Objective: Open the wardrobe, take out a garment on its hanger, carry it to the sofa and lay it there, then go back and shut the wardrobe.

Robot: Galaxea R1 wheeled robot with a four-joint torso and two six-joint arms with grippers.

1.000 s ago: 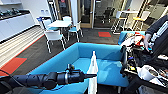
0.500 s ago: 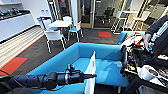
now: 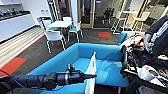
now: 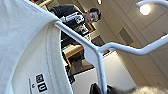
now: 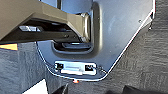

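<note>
The white garment hangs edge-on from its hanger over the seat of the blue sofa. My left arm reaches in from the left, and my left gripper is shut on the hanger beside the shirt. In the left wrist view the slim white hanger spreads its arms above my left gripper, with the garment and its neck label close by. In the right wrist view my right gripper is open and empty, over grey carpet beside the robot's own base.
A person with a control rig stands close on the right, by the sofa's end. Beyond the sofa are a white table with white-and-teal chairs, a counter along the left wall, and high tables at the back.
My left gripper has stayed about where it was over the sofa seat with the hanger and garment. The rest of the scene is much the same.
</note>
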